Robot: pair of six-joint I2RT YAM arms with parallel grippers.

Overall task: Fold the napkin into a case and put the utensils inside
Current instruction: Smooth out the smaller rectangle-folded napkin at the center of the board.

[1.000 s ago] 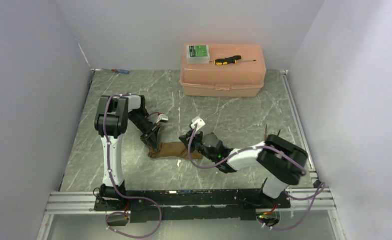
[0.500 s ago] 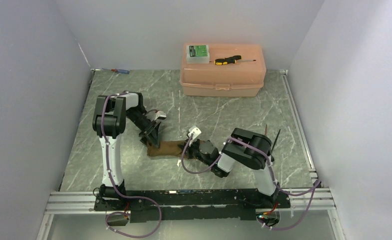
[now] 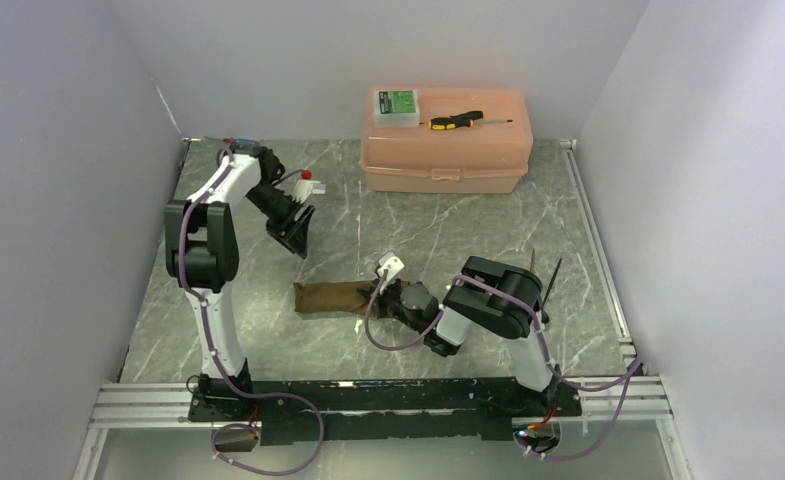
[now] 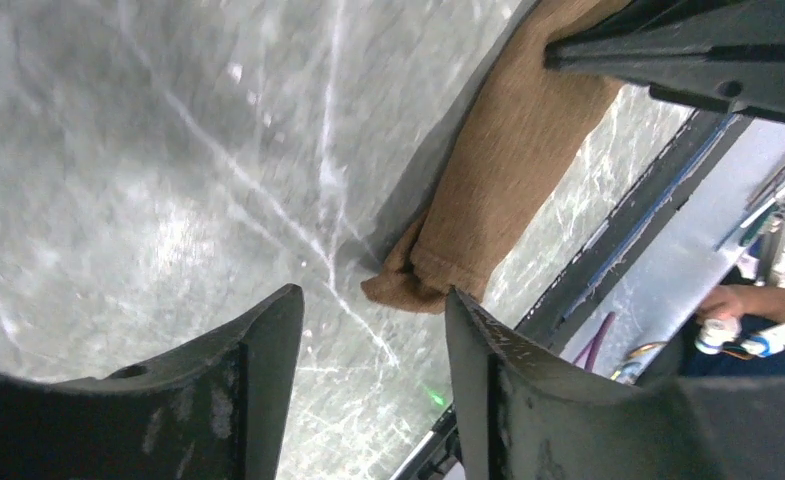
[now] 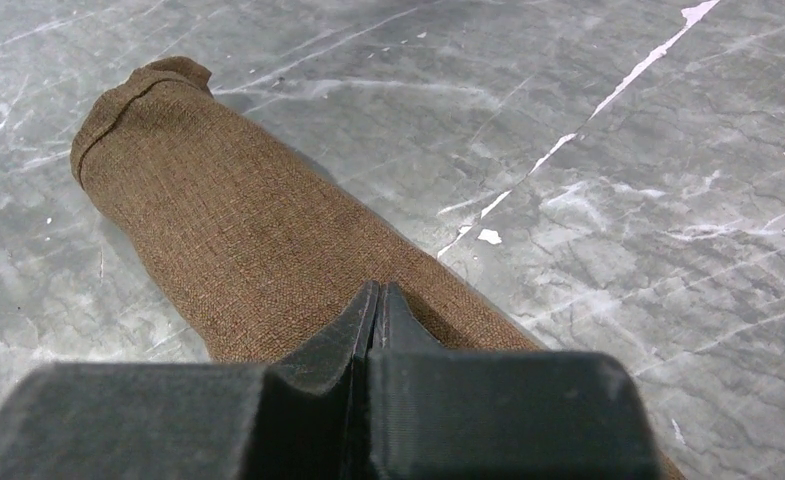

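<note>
The napkin [image 3: 333, 297] lies on the table as a narrow brown pouch, running left to right. My right gripper [image 3: 382, 294] is shut, and its closed tips [image 5: 378, 296] press down on the napkin [image 5: 228, 220] near its right end, with nothing between them. My left gripper [image 3: 296, 238] hangs open above the table, behind and left of the pouch and clear of it. The left wrist view shows bare table between its fingers [image 4: 373, 310], with the napkin's rolled left end [image 4: 498, 190] beyond. Two thin dark utensils [image 3: 550, 274] lie at the right, partly behind my right arm.
A pink plastic box [image 3: 446, 150] stands at the back, with a small green-labelled case [image 3: 396, 104] and a yellow-and-black screwdriver [image 3: 455, 120] on its lid. Grey walls close in both sides. The metal rail [image 3: 368, 395] runs along the near edge.
My left gripper opened, let go of the napkin's left end, and rose away toward the back left. The right arm folded at the elbow while its shut tips came down onto the napkin.
</note>
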